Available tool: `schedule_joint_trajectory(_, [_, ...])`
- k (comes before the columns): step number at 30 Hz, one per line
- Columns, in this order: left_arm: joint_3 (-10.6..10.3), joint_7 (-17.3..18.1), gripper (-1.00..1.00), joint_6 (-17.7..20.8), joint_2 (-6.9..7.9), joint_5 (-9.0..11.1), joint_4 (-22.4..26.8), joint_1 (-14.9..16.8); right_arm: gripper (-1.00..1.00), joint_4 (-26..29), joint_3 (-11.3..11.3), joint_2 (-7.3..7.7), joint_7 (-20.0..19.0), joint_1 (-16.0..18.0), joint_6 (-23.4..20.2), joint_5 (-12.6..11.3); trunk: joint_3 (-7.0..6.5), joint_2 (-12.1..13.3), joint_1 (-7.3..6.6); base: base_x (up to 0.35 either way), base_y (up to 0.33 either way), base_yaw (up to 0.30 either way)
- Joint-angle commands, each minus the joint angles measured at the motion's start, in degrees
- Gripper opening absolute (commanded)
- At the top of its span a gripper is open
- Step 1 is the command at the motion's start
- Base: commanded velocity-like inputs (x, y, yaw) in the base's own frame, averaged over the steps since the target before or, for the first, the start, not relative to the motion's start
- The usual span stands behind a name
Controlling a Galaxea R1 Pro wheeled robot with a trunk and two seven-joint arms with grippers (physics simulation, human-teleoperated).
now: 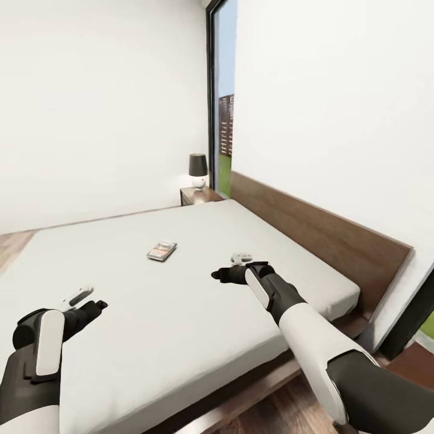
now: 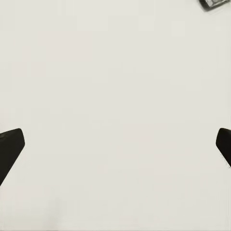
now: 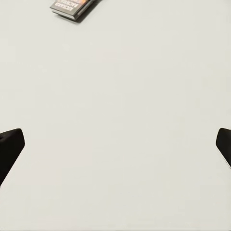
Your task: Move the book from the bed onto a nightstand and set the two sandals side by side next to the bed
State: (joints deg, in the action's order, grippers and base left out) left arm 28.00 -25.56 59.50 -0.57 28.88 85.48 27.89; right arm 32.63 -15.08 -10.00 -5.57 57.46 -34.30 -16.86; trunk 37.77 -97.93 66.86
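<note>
The small dark grey paperback book (image 1: 161,251) lies mid white-topped, brown-framed bed (image 1: 181,313); both grippers' fingers (image 3: 9,149) hover released, short of the book.

The book (image 1: 161,250) is seen lying flat on the white mattress of the bed (image 1: 181,301), near the middle of the mattress and well apart from the wooden headboard. A dark grey cover with an orange band and pale lettering is shown face up. The bed is made up of a plain white top and a dark brown frame. The nightstand (image 1: 196,194), dark brown and low, is placed just beside the bed's far corner, at the headboard's end. The book is well apart from the nightstand.
</note>
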Motion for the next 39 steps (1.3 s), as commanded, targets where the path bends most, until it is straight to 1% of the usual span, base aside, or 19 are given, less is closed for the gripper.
schedule_joint_trajectory(1, [0.10,-0.50,1.00,0.18,-0.05,0.60,0.08,0.06,1.00,0.06,0.05,0.00,-0.21,0.02,-0.25,0.26,0.06,-0.03,0.02,0.243,-0.245,0.287])
schedule_joint_trajectory(9, [0.08,-0.46,1.00,0.18,-0.13,0.62,0.12,0.05,1.00,0.06,0.05,0.00,-0.32,0.02,-0.30,0.25,0.06,-0.03,0.02,0.246,-0.231,0.287])
schedule_joint_trajectory(17, [0.15,0.00,1.00,0.18,-0.27,0.72,-0.02,0.11,1.00,0.06,0.05,0.00,-0.40,0.02,-0.33,0.26,0.06,-0.03,0.02,0.084,-0.076,0.287])
schedule_joint_trajectory(28, [-0.07,-0.18,1.00,0.18,-0.52,0.74,0.04,0.23,1.00,1.35,0.05,0.00,-0.23,-0.09,-0.83,0.33,-1.92,4.38,-2.40,0.006,-0.005,0.285])
schedule_joint_trajectory(35, [-0.06,-0.32,1.00,0.18,-0.50,0.74,0.04,0.25,1.00,3.25,0.07,0.00,0.03,-0.21,-1.04,0.33,-3.14,7.19,-3.93,0.000,0.000,0.121])
schedule_joint_trajectory(38, [-0.05,-0.22,1.00,0.18,-0.58,0.74,0.12,0.30,1.00,3.78,0.39,0.00,0.40,2.27,-2.17,0.26,-3.49,8.39,-4.59,0.000,0.000,0.022])
schedule_joint_trajectory(39, [-0.07,-0.16,1.00,0.20,-0.61,0.76,0.28,0.31,1.00,3.65,0.48,0.00,0.45,3.22,-2.50,0.26,-3.41,8.39,-4.59,0.000,0.000,0.013])
